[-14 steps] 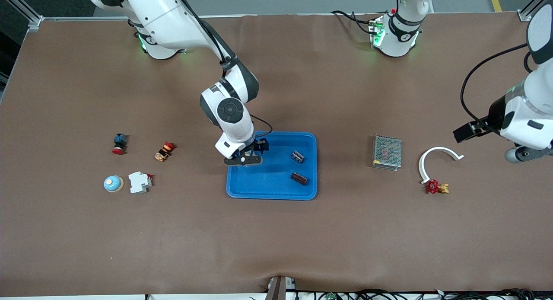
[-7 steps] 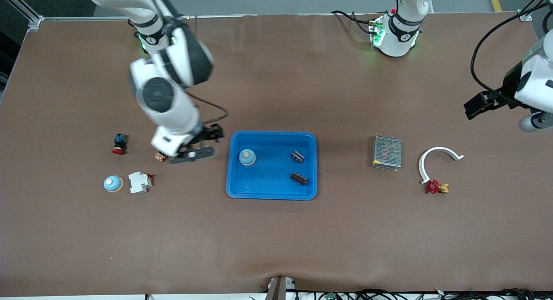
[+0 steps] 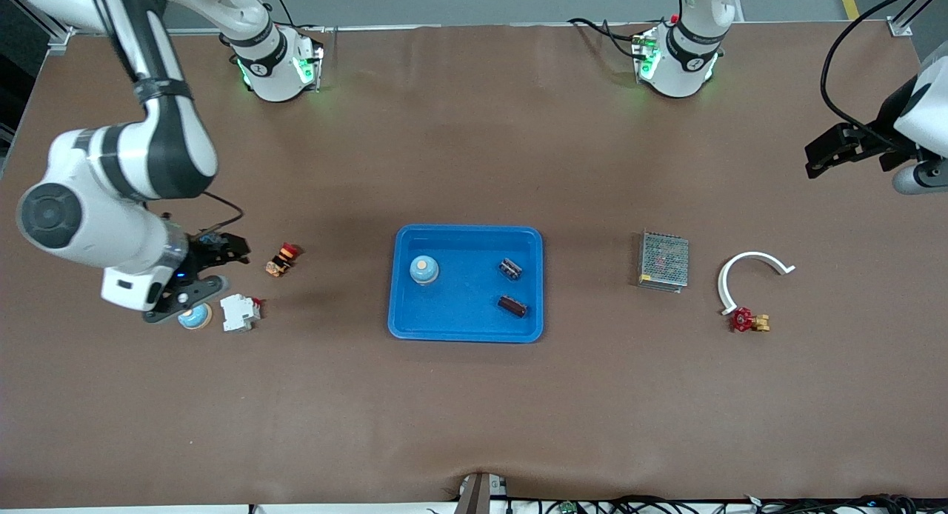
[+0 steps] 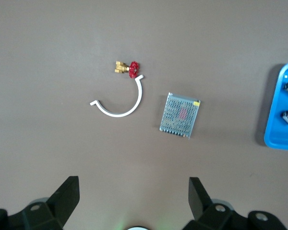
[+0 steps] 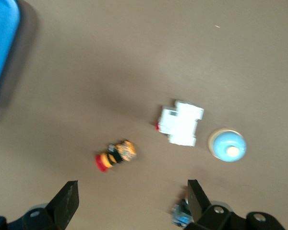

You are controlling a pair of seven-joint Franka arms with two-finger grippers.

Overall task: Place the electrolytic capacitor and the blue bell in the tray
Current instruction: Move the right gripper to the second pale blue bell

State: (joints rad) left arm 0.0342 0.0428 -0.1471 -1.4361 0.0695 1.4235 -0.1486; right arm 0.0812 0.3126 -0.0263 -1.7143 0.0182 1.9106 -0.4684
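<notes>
The bright blue tray (image 3: 466,327) lies mid-table. In it stand a blue bell (image 3: 424,269) and two small dark parts (image 3: 509,269) (image 3: 512,305); I cannot tell which is the capacitor. A second blue bell (image 3: 197,318) sits on the table toward the right arm's end and also shows in the right wrist view (image 5: 227,145). My right gripper (image 3: 185,297) (image 5: 133,203) is open and empty, up in the air over that bell and the table beside it. My left gripper (image 3: 917,179) (image 4: 134,201) is open and empty, waiting high over the left arm's end.
A white breaker (image 3: 240,312), an orange-red button (image 3: 282,259) and a blue-red button (image 5: 182,215) lie near the second bell. A grey mesh box (image 3: 663,261), a white arc (image 3: 749,273) and a red valve (image 3: 748,321) lie toward the left arm's end.
My right gripper let go of a blue bell in the tray and swung away toward the right arm's end of the table. My left gripper drew back toward its base.
</notes>
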